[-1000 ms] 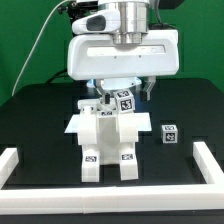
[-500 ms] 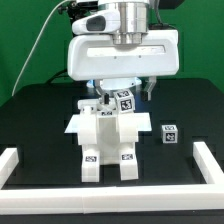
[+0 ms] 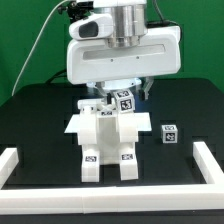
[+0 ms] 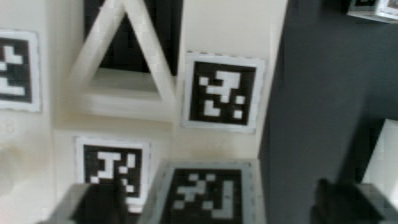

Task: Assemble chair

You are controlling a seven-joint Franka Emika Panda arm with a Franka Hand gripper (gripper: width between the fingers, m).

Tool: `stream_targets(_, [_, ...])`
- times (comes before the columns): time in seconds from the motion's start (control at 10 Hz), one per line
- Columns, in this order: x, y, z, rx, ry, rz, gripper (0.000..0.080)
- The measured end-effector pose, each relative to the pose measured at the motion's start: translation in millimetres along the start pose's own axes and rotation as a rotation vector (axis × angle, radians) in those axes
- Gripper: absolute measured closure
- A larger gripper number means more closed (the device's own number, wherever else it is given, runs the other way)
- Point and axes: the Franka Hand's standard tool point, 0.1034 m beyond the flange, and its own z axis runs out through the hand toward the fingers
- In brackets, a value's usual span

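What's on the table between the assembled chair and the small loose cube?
Nothing: bare black table separates the chair from the cube, per the exterior view.

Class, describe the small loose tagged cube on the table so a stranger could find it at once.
Start at the black table edged by a white rail; in its middle stands the white chair structure under the robot arm. On the exterior view's right of it lies the small white cube. Unlike the other tagged parts, it sits alone, joined to nothing.
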Motion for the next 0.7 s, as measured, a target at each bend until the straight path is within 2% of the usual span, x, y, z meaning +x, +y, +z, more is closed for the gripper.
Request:
stream_targets(0.1, [0.0,0.0,0.1,0.000,0.000,0.000,0.0408])
stream_targets(0.2, [-0.1,0.0,0.1,0.000,0.000,0.000,0.0518])
stream_targets(0.7, [0.0,-0.1,0.1,0.000,0.000,0.034,0.0518])
